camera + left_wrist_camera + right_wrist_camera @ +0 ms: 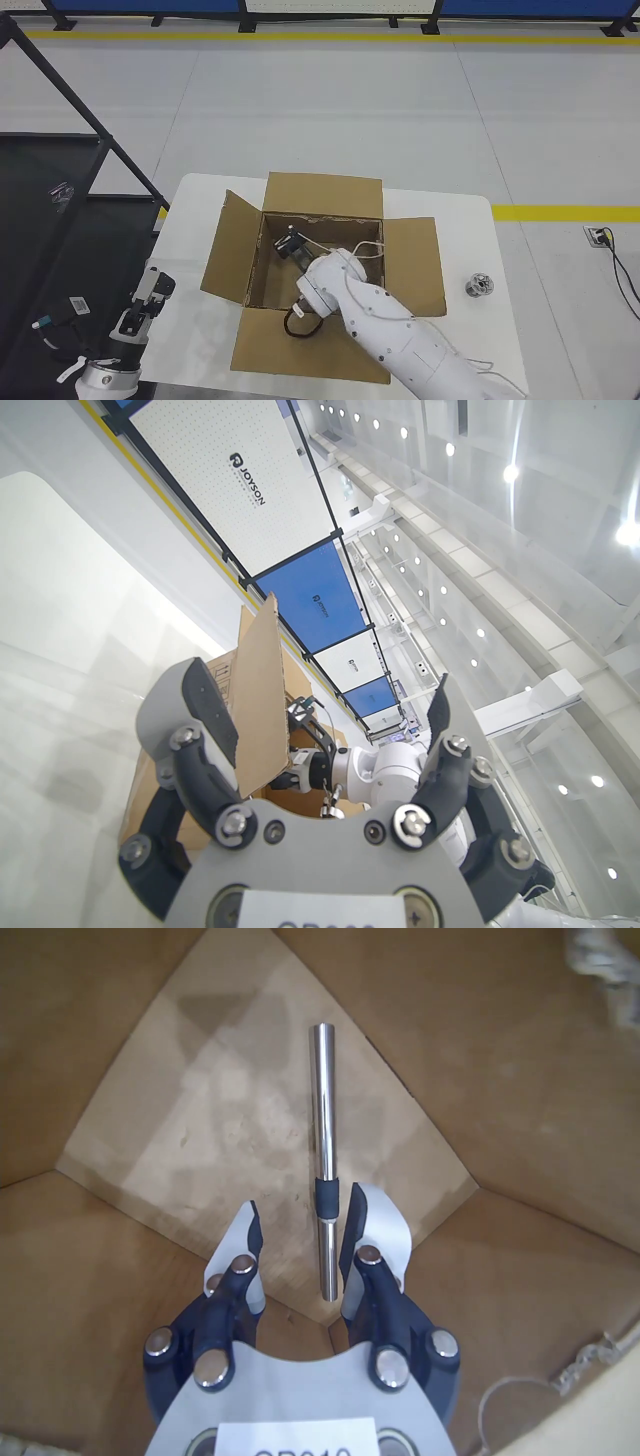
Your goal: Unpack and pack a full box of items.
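My right fingers (356,1220) are down inside the open cardboard box (322,192) at the middle of the top view. They are spread partway and grip nothing. A shiny metal rod (324,1118) with a dark band lies on the box floor, its near end between them, not pinched. My left fingers (212,710) are wide apart at the lower left of the top view. A small metal piece (480,285) sits on the white table (460,220), right of the box.
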Motion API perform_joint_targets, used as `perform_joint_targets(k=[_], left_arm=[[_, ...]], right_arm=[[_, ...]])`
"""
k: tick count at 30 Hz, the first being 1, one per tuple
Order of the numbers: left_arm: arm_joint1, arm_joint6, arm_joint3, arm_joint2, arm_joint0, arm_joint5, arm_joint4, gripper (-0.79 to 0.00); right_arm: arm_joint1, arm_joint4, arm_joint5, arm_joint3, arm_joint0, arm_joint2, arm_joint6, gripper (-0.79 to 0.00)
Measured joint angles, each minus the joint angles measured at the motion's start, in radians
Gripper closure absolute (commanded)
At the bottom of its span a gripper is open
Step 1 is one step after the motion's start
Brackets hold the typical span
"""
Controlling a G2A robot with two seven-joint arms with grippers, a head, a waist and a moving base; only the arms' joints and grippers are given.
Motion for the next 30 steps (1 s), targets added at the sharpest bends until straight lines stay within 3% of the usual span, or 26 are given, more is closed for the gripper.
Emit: perform_joint_targets(k=[2, 4, 5, 8, 9, 13, 16, 21, 24, 30], left_arm=[[0.000, 0.000, 0.000, 0.000, 0.000, 0.000, 0.000, -0.785], [0.000, 0.000, 0.000, 0.000, 0.000, 0.000, 0.000, -0.785], [0.000, 0.000, 0.000, 0.000, 0.000, 0.000, 0.000, -0.785], [0.000, 0.000, 0.000, 0.000, 0.000, 0.000, 0.000, -0.785], [0.000, 0.000, 0.000, 0.000, 0.000, 0.000, 0.000, -0.785], [0.000, 0.000, 0.000, 0.000, 0.000, 0.000, 0.000, -0.785], [0.000, 0.000, 0.000, 0.000, 0.000, 0.000, 0.000, -0.785], [0.000, 0.000, 0.000, 0.000, 0.000, 0.000, 0.000, -0.785], [0.000, 0.000, 0.000, 0.000, 0.000, 0.000, 0.000, -0.785], [0.000, 0.000, 0.000, 0.000, 0.000, 0.000, 0.000, -0.785]], right_arm=[[0.028, -0.055, 0.000, -0.133, -0.073, 0.053, 0.007, -0.382], [0.058, -0.112, -0.006, -0.281, -0.160, 0.120, 0.013, -0.582], [0.071, -0.135, -0.012, -0.345, -0.200, 0.153, 0.014, -0.643], [0.105, -0.189, -0.015, -0.554, -0.341, 0.275, -0.017, -0.486], [0.114, -0.196, -0.009, -0.614, -0.384, 0.316, -0.037, -0.471], [0.141, -0.196, 0.053, -0.856, -0.579, 0.524, -0.117, -0.585], [0.148, -0.206, 0.127, -0.947, -0.672, 0.649, -0.126, -0.566], [0.153, -0.168, 0.200, -0.956, -0.734, 0.807, -0.108, -0.656], [0.156, -0.118, 0.224, -0.894, -0.732, 0.899, -0.090, -0.785], [0.166, -0.070, 0.231, -0.659, -0.627, 1.007, -0.034, -0.785]])
